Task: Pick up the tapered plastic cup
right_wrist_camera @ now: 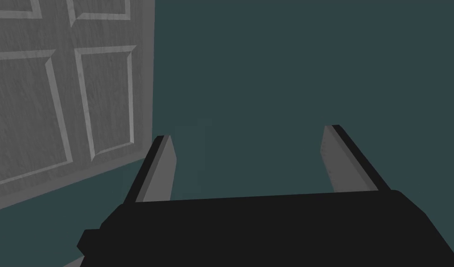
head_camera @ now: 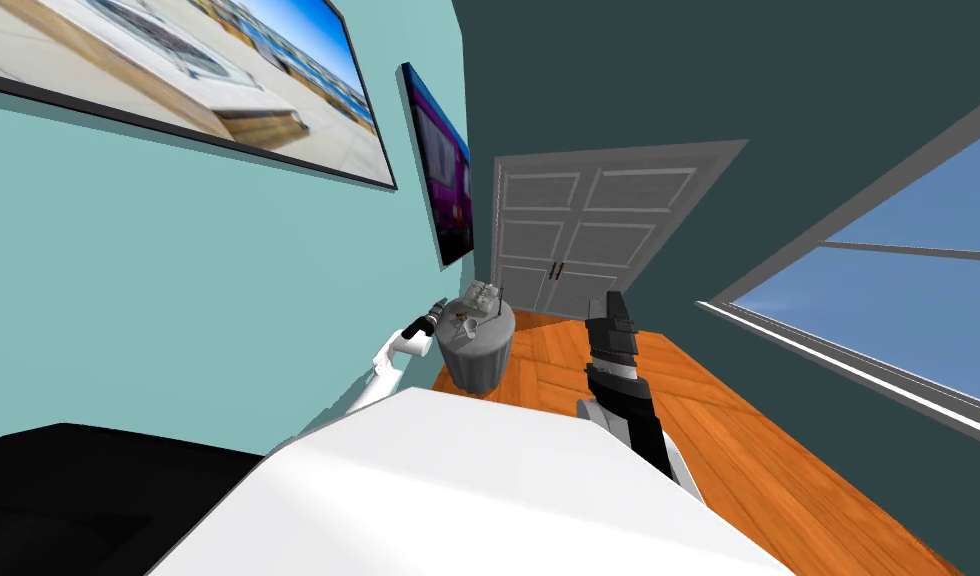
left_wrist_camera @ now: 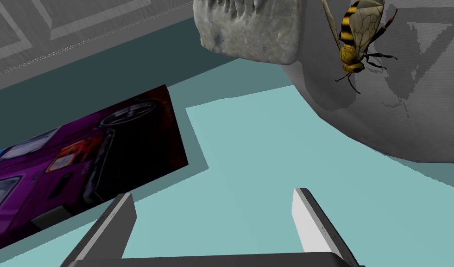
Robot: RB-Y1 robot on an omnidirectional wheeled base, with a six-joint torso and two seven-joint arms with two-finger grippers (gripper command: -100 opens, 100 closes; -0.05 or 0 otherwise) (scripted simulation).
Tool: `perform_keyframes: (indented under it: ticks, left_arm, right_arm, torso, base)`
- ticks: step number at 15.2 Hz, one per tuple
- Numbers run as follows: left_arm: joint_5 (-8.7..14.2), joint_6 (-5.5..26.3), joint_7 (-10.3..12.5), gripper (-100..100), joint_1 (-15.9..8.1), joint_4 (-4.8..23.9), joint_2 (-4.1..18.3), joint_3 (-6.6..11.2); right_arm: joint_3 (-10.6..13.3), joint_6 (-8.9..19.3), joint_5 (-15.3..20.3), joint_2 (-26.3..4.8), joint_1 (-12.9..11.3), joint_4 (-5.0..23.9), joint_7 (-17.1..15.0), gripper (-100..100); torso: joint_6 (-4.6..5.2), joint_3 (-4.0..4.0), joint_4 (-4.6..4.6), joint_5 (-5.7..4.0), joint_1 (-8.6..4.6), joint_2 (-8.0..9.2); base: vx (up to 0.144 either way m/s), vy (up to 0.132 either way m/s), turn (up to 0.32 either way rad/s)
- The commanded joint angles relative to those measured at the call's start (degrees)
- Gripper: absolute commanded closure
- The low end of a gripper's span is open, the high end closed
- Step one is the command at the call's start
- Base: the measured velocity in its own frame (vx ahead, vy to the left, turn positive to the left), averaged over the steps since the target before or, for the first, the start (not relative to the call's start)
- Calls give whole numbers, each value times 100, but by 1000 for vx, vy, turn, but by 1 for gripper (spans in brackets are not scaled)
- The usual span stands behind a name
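Observation:
A small round grey table [head_camera: 475,362] stands against the teal wall with several small items on top. One is a small whitish piece [head_camera: 470,329], too small to tell whether it is the cup. My left gripper [head_camera: 438,308] hovers at the table's wall-side edge. In the left wrist view the left gripper [left_wrist_camera: 213,194] is open and empty, facing the teal wall. The table top [left_wrist_camera: 406,116] lies off to one side beyond its fingertips, carrying a yellow wasp figure [left_wrist_camera: 356,41] and a pale rough lump [left_wrist_camera: 249,32]. My right gripper [head_camera: 613,300] is raised beside the table; in the right wrist view it [right_wrist_camera: 247,133] is open.
A purple car picture [head_camera: 450,190] hangs on the teal wall just above the table. A grey double door [head_camera: 578,235] closes the corner behind it. An orange wooden floor [head_camera: 778,450] runs to the right under a window [head_camera: 898,300]. A black area [head_camera: 78,490] lies low on the left.

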Motion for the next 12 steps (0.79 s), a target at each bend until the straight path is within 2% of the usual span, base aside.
perform_keyframes:
  ticks: [1, 2, 3, 5, 6, 8, 9, 11, 12]
  left_arm:
    - [16, 286, -21, -100, -108, 125, -3, -7]
    - [16, 371, -21, -100, -108, 125, -3, -7]
    - [49, 525, -45, -100, -266, 285, 3, -12]
    - [49, 754, -45, -100, -266, 285, 3, -12]
    - [83, 907, -68, -100, -423, 445, 5, -17]
    - [83, 1136, -68, -100, -423, 445, 5, -17]
    - [116, 1283, -92, -100, -579, 604, 3, -22]
    - [116, 1514, -92, -100, -579, 604, 3, -22]
    - [116, 1514, -92, -100, -579, 604, 3, -22]
  right_arm:
    - [0, 0, 0, 0, 0, 0, 0, 0]
    - [0, 0, 0, 0, 0, 0, 0, 0]
    - [0, 0, 0, 0, 0, 0, 0, 0]
    - [0, 0, 0, 0, 0, 0, 0, 0]
    - [0, 0, 0, 0, 0, 0, 0, 0]
    - [0, 0, 0, 0, 0, 0, 0, 0]
    - [0, 0, 0, 0, 0, 0, 0, 0]
    - [0, 0, 0, 0, 0, 0, 0, 0]
    - [0, 0, 0, 0, 0, 0, 0, 0]
  torso:
    - [0, 0, 0, 0, 0, 0]
    - [0, 0, 0, 0, 0, 0]
    - [-2, 0, 0, 0, 0, 0]
    - [-1, 0, 0, 0, 0, 0]
    - [-3, 0, 0, 0, 0, 0]
    - [-1, 0, 0, 0, 0, 0]
    - [-3, 0, 0, 0, 0, 0]
    - [-1, 0, 0, 0, 1, 0]
    - [-3, 0, 0, 0, 0, 0]
  base:
    - [2, 8, -117]
    - [1, 8, -43]
    - [3, 6, -89]
    - [2, 7, -83]
    - [2, 6, -108]
    - [2, 7, -80]
    - [2, 8, -92]
    - [2, 8, -84]
    - [0, 0, 0]
